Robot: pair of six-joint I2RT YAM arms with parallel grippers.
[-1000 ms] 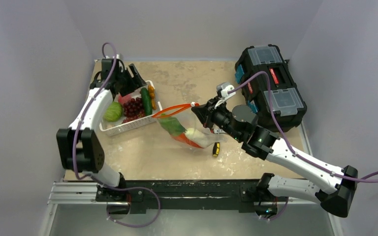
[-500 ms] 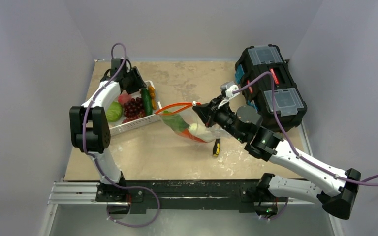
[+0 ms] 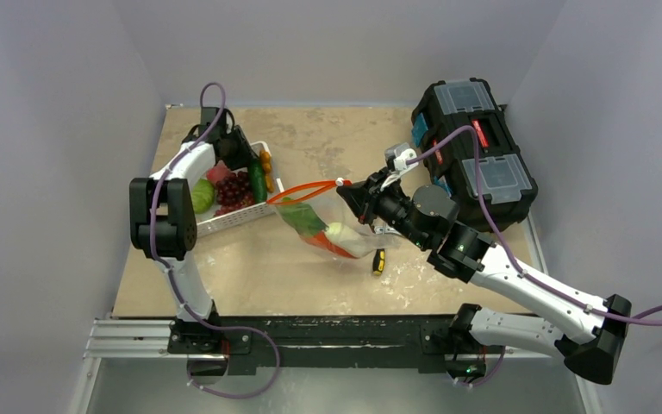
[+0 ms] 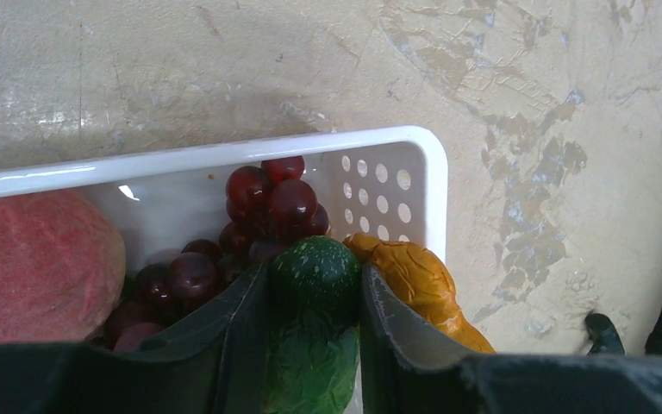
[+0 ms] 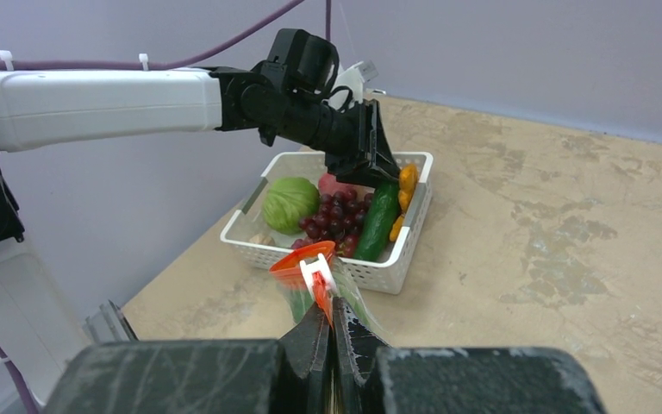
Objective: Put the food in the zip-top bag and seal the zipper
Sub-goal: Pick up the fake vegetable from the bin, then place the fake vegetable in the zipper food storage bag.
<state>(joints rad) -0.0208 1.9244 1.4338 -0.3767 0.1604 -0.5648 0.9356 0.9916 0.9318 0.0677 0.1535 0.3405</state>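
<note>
white basket (image 3: 224,226) holds most of the food. zip-top bag (image 3: 345,241) just right of basket, mouth held open by right gripper (image 5: 329,319). left gripper (image 4: 313,280) in basket, jaws clamped on cucumber (image 4: 310,349). step: pick. next: lift clear of grapes (image 4: 267,207), carry to bag mouth.

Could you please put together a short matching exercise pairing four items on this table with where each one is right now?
Things:
1. cucumber
2. leafy greens
3. zipper strip
4. cabbage

Places:
a. inside the clear bag
b. in the basket, untouched
c. between the left gripper's fingers
d. pinched by the right gripper

Pairs: 1-c, 2-a, 3-d, 4-b
</note>
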